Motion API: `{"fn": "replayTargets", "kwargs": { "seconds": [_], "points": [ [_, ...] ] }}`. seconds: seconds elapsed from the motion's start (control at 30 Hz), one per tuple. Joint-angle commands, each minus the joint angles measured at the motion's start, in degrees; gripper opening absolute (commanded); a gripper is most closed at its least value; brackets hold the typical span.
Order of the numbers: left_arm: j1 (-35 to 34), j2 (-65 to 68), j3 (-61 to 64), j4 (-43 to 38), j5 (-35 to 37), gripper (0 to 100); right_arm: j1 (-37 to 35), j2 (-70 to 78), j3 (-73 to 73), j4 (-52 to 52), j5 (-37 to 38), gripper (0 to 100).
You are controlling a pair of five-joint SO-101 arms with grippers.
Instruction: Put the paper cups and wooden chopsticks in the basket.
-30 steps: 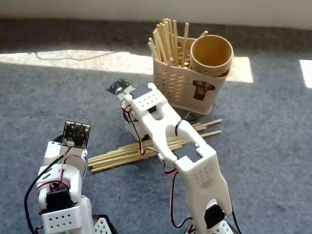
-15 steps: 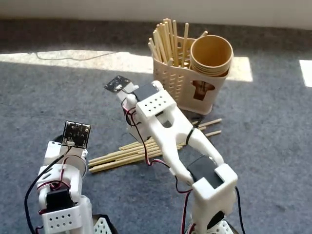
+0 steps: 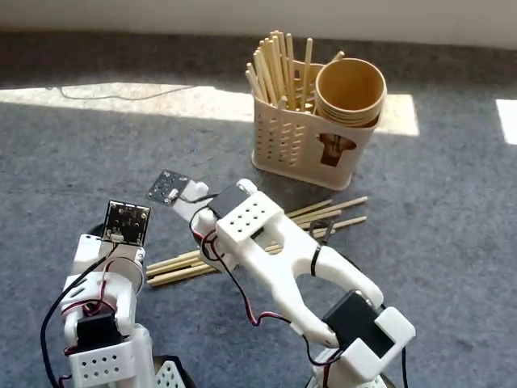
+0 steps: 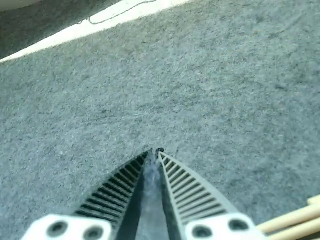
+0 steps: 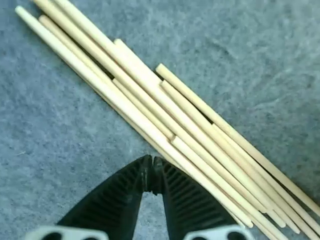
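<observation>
While the right gripper [image 5: 151,181] hangs with its fingers pressed together and nothing between them, no grasp is possible; spread the fingers first, before any descent. Its tips sit just beside the near edge of the loose chopsticks [image 5: 165,115], which lie flat in a tight, roughly parallel bundle on the grey carpet [image 3: 97,153], short of the basket [image 3: 283,149]. The basket already holds the paper cups [image 3: 350,85], nested in one stack, and a sheaf of standing chopsticks [image 3: 279,69] beside them, so the bundle on the carpet appears to be the only work left. Set the opened fingers crosswise to the sticks, not along them, and aim near mid-length so the load balances when raised. Because the sticks lie flush on a soft surface, lower the tips until they press slightly into the pile on either side of a few sticks; a small number per pass is likely to hold more securely than the whole bundle. Close firmly, lift level, then tilt the sticks upright over the side of the basket where the others stand. The left gripper [image 4: 152,155] is likewise closed and empty over bare carpet, near the bundle's end; keep it out of the lift path.
</observation>
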Motion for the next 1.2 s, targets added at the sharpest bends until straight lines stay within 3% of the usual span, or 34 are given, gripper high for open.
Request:
{"fn": "replayTargets", "kwargs": {
  "seconds": [0.0, 0.23, 0.5, 0.67, 1.17],
  "points": [
    [0.7, -0.2, 1.1, -0.3, -0.3, 4, -0.7, -1.9, 0.1, -1.5, 0.4, 3.3],
    [0.7, -0.2, 1.1, -0.3, -0.3, 4, -0.5, -1.4, 0.1, -4.8, 0.5, 19.3],
    [0.7, -0.2, 1.1, -0.3, -0.3, 4, -0.7, -1.3, 0.5, -12.8, 0.8, 19.3],
    [1.0, -0.2, 1.1, -0.3, -0.3, 4, -0.8, -1.2, 0.5, -13.1, 5.9, 19.3],
    [0.9, -0.2, 1.1, -0.3, -0.3, 4, 1.2, 13.8, -9.0, -10.9, 6.3, 19.1]
  ]
}}
